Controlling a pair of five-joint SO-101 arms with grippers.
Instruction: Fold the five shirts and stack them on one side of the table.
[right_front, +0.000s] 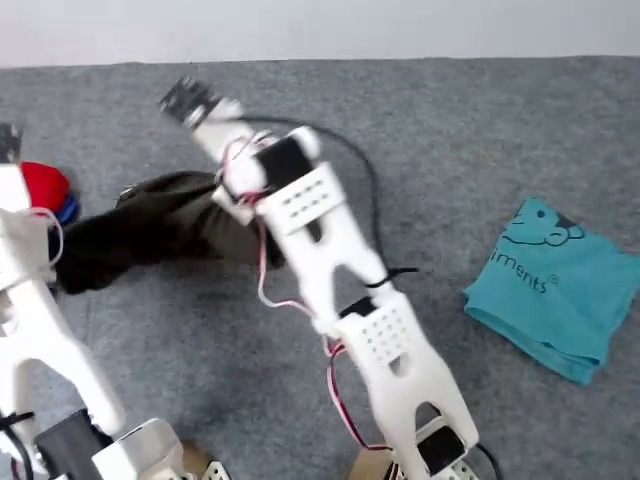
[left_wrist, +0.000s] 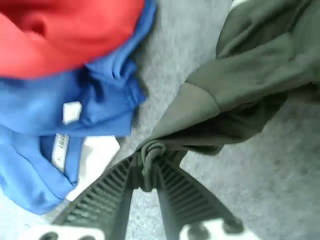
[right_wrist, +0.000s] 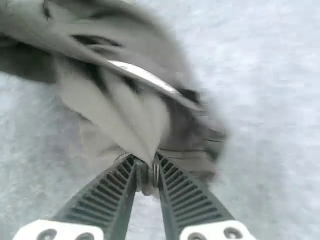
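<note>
- The olive shirt (right_front: 150, 235) hangs bunched over the bench (right_front: 450, 130), left of middle in the high view, strung out between the 2 arms.
- The left fingers (left_wrist: 129, 175) are pressed together on a rolled edge of it, pinching a small knot of cloth at their tips. This end sits just beside the pile of unfolded shirts.
- The right fingers (right_wrist: 126, 176) pinch the other end, where several pleats gather into the tips and fan out beyond them.
- Holding 2 ends at once looks like a way to pull the shirt taut so it can be spread before any fold. 1 grip alone would probably only drag it as a lump.
- The shirt is dark, soft and thin. A seam that looks like sleeve meeting body shows in the left wrist view, and the cloth is creased all over, not yet flat.
- The red shirt (left_wrist: 65, 35) rests crumpled on the blue shirt (left_wrist: 45, 110), with a white cloth (left_wrist: 97, 155), perhaps another shirt, poking out from under them at the bench's left edge.
- The teal shirt (right_front: 555, 285) lies folded into a neat rectangle, well apart on the right side. It is likely the start of the stack, set there to leave the middle for folding.
- By this count 1 shirt is folded, 1 is in hand and the rest are untouched.
</note>
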